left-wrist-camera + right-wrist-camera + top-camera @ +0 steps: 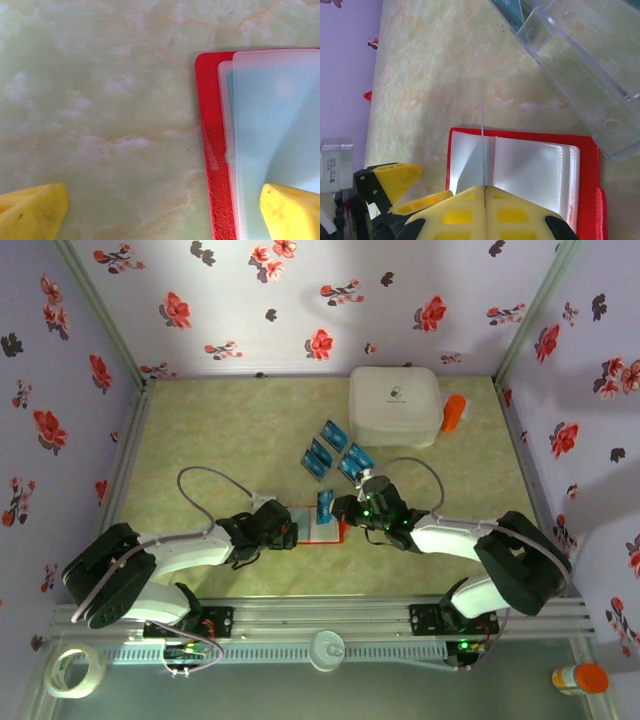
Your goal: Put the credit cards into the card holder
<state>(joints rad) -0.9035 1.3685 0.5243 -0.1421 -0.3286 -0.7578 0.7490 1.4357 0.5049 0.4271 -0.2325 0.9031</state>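
Credit cards [334, 434], blue and teal, are seen in the compartments of a clear plastic tray on the green marbled bench [220, 430], just in front of a white rounded box [395, 405] and well apart from the bench's near edge. An orange object [454, 412] is set against that box's right side. The card holder [322, 528], bright red, is laid open and flat on the bench nearer the arms, between the two end effectors, with its translucent pocket leaves facing up. The right end effector [484, 189] is closed tight on one blue card [325, 503], which is held on edge over the open holder; in the right wrist view this card is seen as a thin line rising from between the pressed yellow fingers across the pocket leaves. Whether its edge has entered a pocket cannot be told. The left end effector [160, 215] is spread wide at the holder's left side and nothing is gripped by it; one of its yellow fingertips [290, 210] is placed over a frosted pocket leaf, while the other is placed over bare bench beside the red cover. The clear plastic compartmented tray [580, 75] is seen beyond the holder in the right wrist view.
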